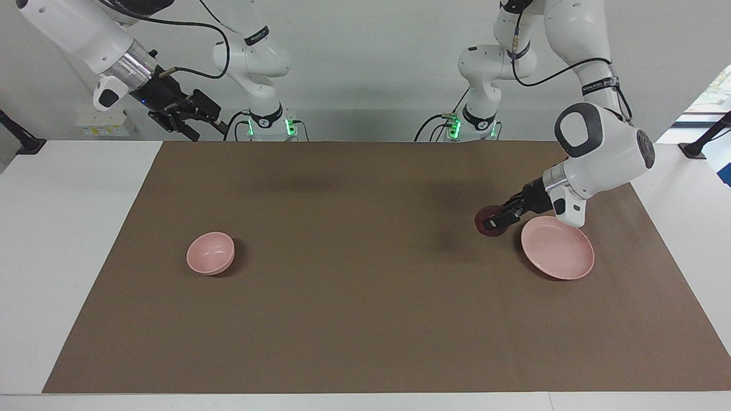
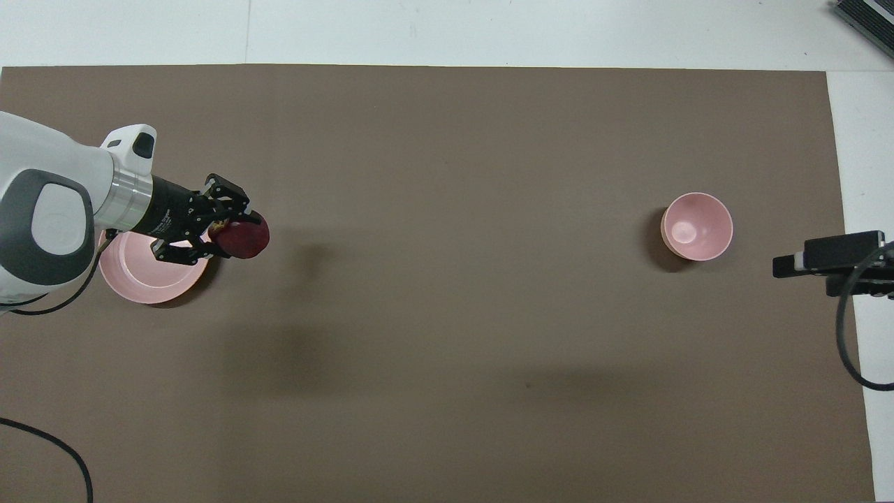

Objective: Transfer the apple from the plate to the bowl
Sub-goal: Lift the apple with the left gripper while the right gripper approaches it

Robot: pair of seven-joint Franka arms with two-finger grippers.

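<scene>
My left gripper (image 1: 495,220) (image 2: 234,237) is shut on the dark red apple (image 1: 487,221) (image 2: 244,239) and holds it in the air over the brown mat, just off the edge of the pale pink plate (image 1: 559,251) (image 2: 143,276). The plate lies bare at the left arm's end of the table. The small deep pink bowl (image 1: 211,253) (image 2: 697,226) stands at the right arm's end and holds nothing. My right gripper (image 1: 191,117) (image 2: 789,265) is moving, raised over the table's edge at the right arm's end.
A brown mat (image 1: 365,319) (image 2: 447,391) covers most of the white table. Loose black cables (image 2: 848,335) hang by the right gripper and lie near the left arm's base (image 2: 63,447).
</scene>
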